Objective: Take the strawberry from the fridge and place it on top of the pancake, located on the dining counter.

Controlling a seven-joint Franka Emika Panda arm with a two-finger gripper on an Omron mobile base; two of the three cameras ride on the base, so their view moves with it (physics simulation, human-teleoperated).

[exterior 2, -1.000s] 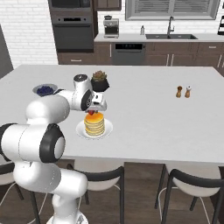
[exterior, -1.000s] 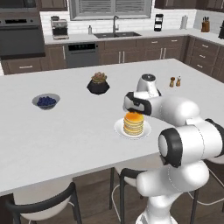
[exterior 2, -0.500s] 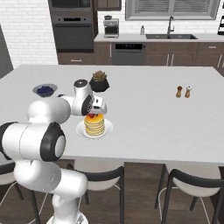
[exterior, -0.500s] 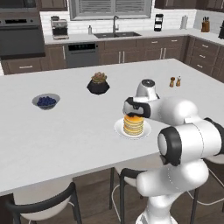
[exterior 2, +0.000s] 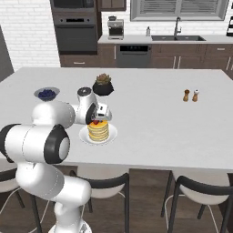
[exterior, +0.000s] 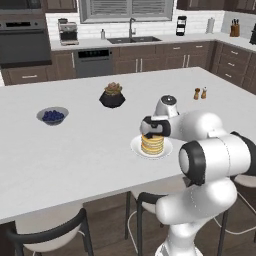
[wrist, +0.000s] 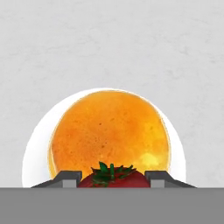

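The pancake [exterior: 152, 144] is a golden stack on a small white plate [exterior: 136, 147] near the front of the white dining counter [exterior: 75, 150]. My gripper [exterior: 152, 131] hangs straight above the stack, shut on the strawberry [exterior 2: 95, 122]. In the hand view the red strawberry [wrist: 127, 180] with its green leaves sits between my two fingertips [wrist: 68, 177], over the near part of the pancake [wrist: 109, 131] top. The berry is right at the stack's top surface; I cannot tell whether it touches. The fridge is out of view.
A bowl of blueberries [exterior: 52, 116] stands at the counter's left and a dark bowl [exterior: 112, 96] behind the pancake. Two small shakers [exterior: 200, 93] are at the right. Dark stools [exterior: 50, 235] line the counter's near edge. The wall counter with a sink [exterior: 131, 39] runs along the back.
My gripper has come down with the strawberry, from a little above the pancake stack to right at its top. The plate and bowls have not moved.
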